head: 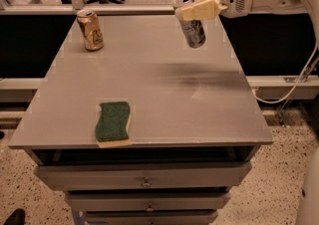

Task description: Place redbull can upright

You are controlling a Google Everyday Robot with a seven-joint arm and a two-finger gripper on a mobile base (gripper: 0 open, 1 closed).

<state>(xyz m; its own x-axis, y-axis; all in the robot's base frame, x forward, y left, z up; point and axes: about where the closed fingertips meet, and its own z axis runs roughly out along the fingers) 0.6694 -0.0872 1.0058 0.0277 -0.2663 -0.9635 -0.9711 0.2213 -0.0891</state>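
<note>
Your grey metal drawer table (149,79) fills the view. Your white arm reaches in from 2 o'clock, and its cream gripper (199,6) is closed around the upper end of the slim silver-and-blue redbull can (193,32). The can hangs slightly tilted, top up, above the tabletop at 1 o'clock. The green rectangular sponge (113,121) lies at 7 o'clock. The gold-brown can (90,30) stands at 11 o'clock.

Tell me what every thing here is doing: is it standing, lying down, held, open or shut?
Redbull can: held in the air over the table, tilted a little, top up.
Gripper: shut on the redbull can, above the table's far right part.
Gold can: standing upright at the far left.
Sponge: lying flat near the front edge, green side up.
Drawers: shut.
</note>
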